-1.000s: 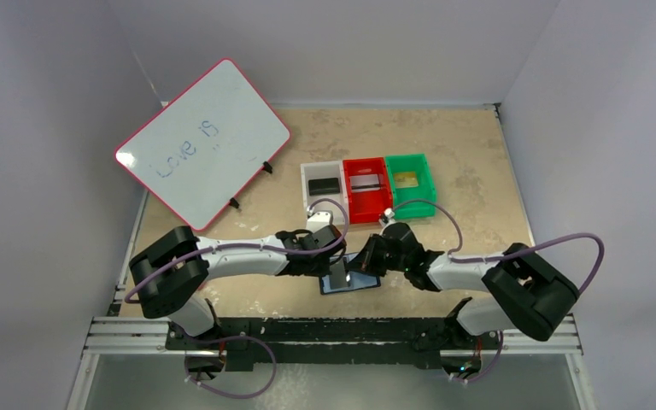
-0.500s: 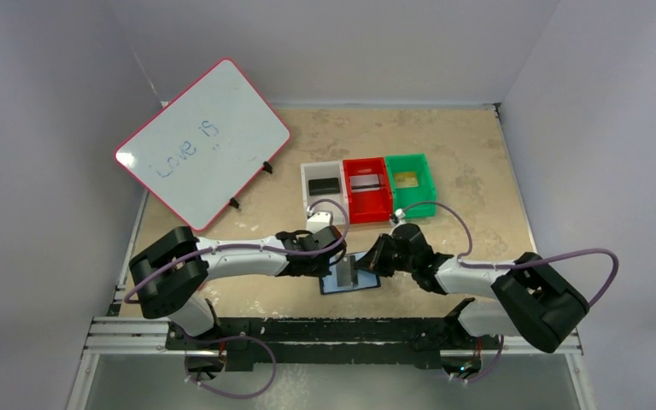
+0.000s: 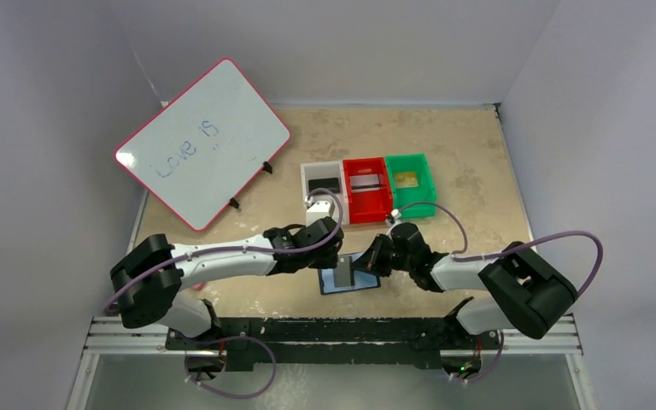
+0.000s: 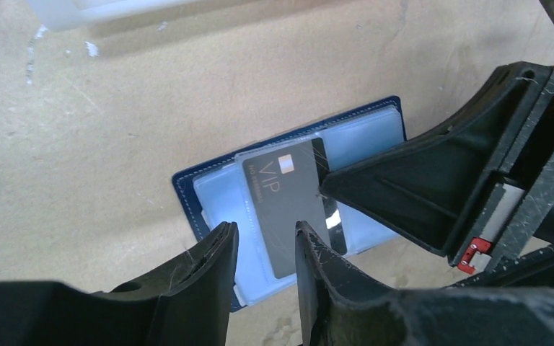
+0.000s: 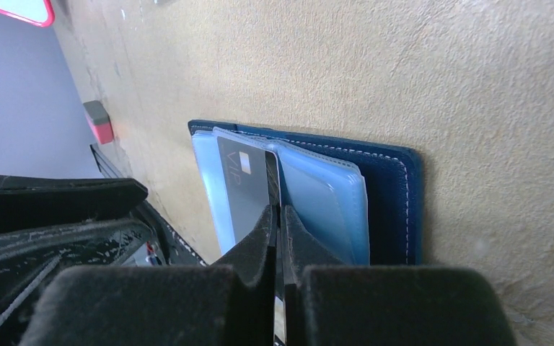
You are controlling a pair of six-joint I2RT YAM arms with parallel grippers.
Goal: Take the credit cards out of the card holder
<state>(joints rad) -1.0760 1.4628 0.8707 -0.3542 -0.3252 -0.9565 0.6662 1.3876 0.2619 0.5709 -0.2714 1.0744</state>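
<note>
The navy card holder [image 3: 329,288] lies open on the table between both grippers, its light blue pockets [image 4: 220,202] facing up. A grey card marked VIP [image 4: 288,209] lies flat across its pockets, a black strip showing along its right side. My left gripper [image 4: 265,227] hovers open just above the card's near end, touching nothing. My right gripper [image 5: 275,209] is shut, its tips pressed on the right edge of the grey card [image 5: 245,194]. Whether the tips pinch anything is hidden.
Behind the holder stand three bins: a white bin [image 3: 303,184] with a black card [image 3: 323,184], a red bin [image 3: 367,211] with a silver card [image 3: 367,181], and a green bin [image 3: 412,205] with a gold card [image 3: 407,178]. A whiteboard [image 3: 201,141] leans far left. A pink eraser [image 5: 99,121] lies near.
My left gripper has opened and let go of the grey card, which it held raised; the card now lies flat on the holder. The left arm pulled back slightly to the left.
</note>
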